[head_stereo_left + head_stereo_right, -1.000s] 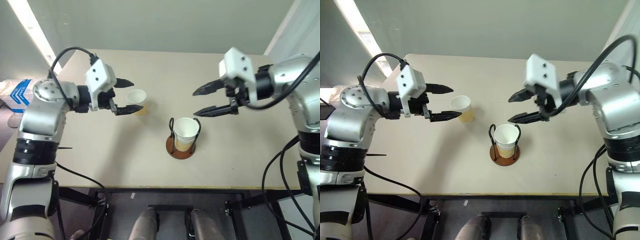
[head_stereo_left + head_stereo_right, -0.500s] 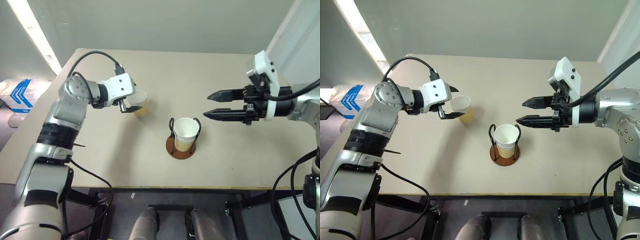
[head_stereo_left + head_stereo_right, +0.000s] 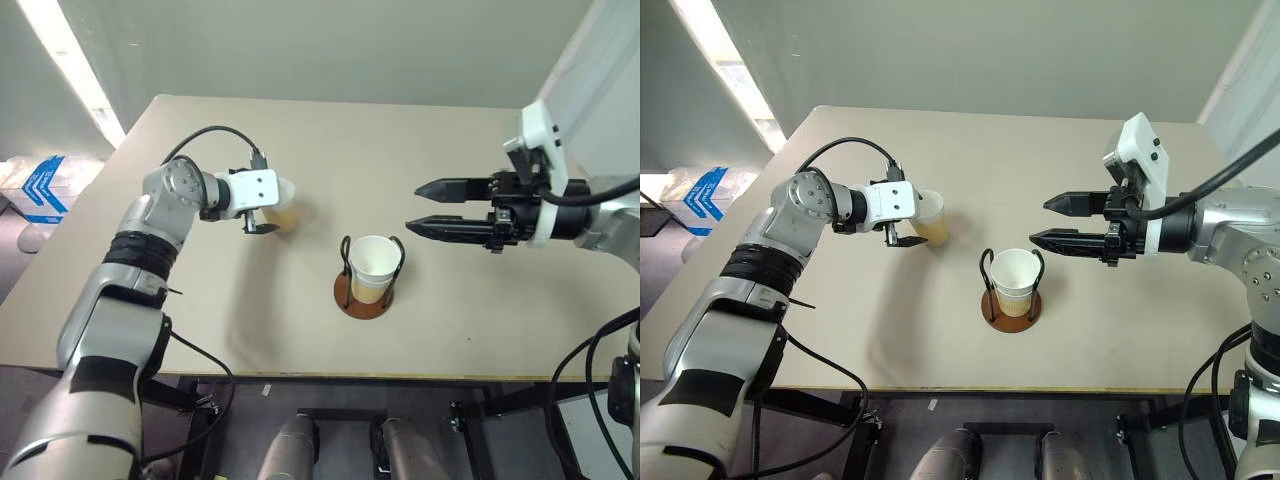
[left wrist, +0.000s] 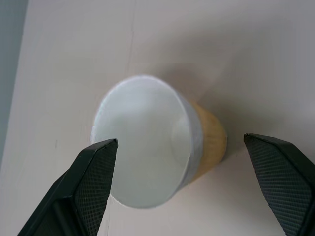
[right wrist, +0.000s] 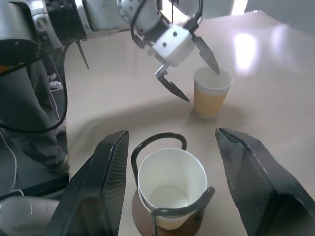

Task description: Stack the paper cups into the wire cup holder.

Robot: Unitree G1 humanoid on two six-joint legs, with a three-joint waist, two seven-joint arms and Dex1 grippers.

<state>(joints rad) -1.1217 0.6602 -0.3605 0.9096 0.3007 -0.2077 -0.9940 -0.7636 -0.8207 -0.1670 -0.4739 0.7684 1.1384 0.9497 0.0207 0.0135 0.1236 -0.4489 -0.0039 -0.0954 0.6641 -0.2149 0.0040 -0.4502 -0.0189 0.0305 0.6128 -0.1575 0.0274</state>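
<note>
**Left gripper spread around the loose cup, stacked cups already in the holder**

The wire cup holder (image 3: pixel 367 290) stands near the middle of the table (image 3: pixel 470 150), its round brown base flat on the surface and its two black wire loops upright. Inside it sit nested paper cups (image 3: pixel 370 266), open end up; the right wrist view shows one white rim just under another, so at least two are stacked there.

A single paper cup (image 3: pixel 931 218) stands upright on the table to the left of the holder and a little farther back, well apart from it. The left gripper (image 3: pixel 908 215) is at this cup with its two black fingers spread wide, one on each side. In the left wrist view the left-hand finger's tip overlaps the cup's rim, but a gap shows between the right-hand finger and the cup, so nothing is grasped.

The right gripper (image 3: pixel 432 206) hangs in the air to the right of the holder and above table level, pointing toward the left. Its fingers are parted and empty, one above the other, clear of the holder and its cups.
</note>
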